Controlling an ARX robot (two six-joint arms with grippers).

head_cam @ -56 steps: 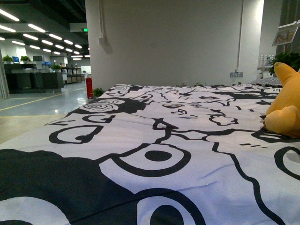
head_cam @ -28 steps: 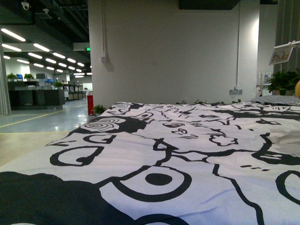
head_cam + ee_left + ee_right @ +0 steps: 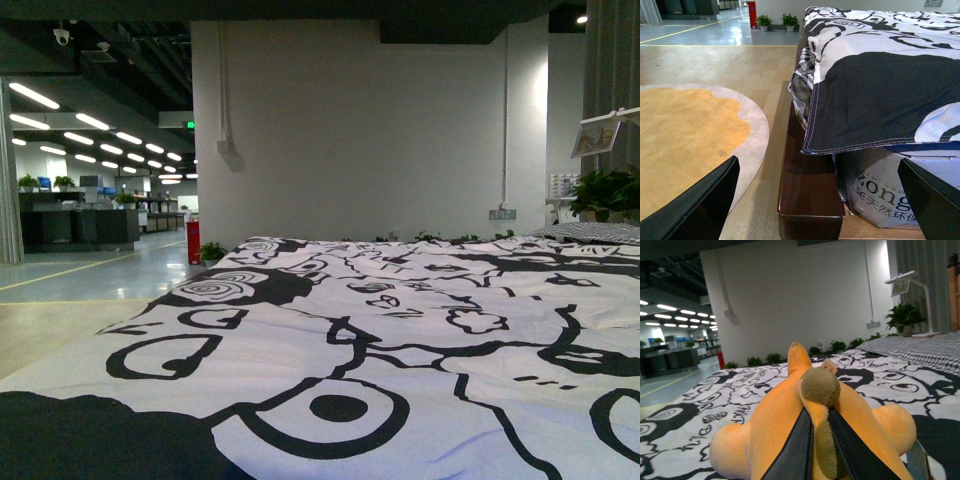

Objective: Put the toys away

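In the right wrist view, an orange-yellow plush toy (image 3: 775, 425) with a brownish tail fills the foreground above the black-and-white bed cover (image 3: 700, 395). My right gripper (image 3: 821, 440) is shut on the plush toy, its two dark fingers (image 3: 795, 450) pinching the tail and rump. The toy is out of the front view, where only the patterned bed cover (image 3: 400, 330) shows. In the left wrist view, my left gripper (image 3: 825, 200) is open beside the bed's edge, its dark fingers (image 3: 705, 200) wide apart with nothing between them.
A dark wooden bed frame (image 3: 805, 200) and a wrapped mattress (image 3: 880, 185) lie under the hanging cover. A round orange rug (image 3: 685, 140) lies on the wooden floor beside the bed. A white wall (image 3: 360, 130), potted plants (image 3: 902, 317) and a white lamp (image 3: 912, 285) stand beyond.
The plush toy, at the right edge of the front view a second ago, has left that view. The front camera's view has shifted slightly upward.
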